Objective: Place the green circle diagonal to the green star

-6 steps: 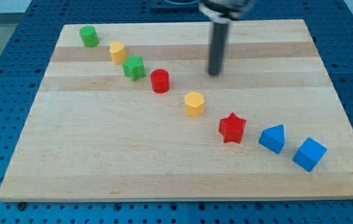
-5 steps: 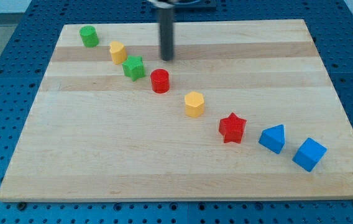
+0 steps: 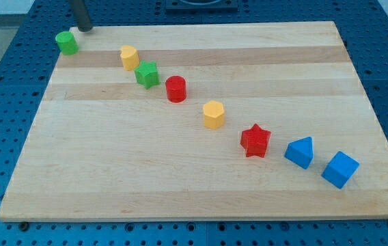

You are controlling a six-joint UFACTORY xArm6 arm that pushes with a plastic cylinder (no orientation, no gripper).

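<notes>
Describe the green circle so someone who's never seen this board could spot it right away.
Start at the wooden board's top-left corner in the view. The green circle sits on that corner's edge, just lower-left of my tip. It is a round green cylinder, set apart from the diagonal row, unlike the green star.

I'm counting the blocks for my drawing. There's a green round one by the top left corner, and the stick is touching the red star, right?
Not quite. The camera view shows my tip at the board's top left, just up and right of the green circle, far from the red star. The green circle does sit by the top left corner.
</notes>
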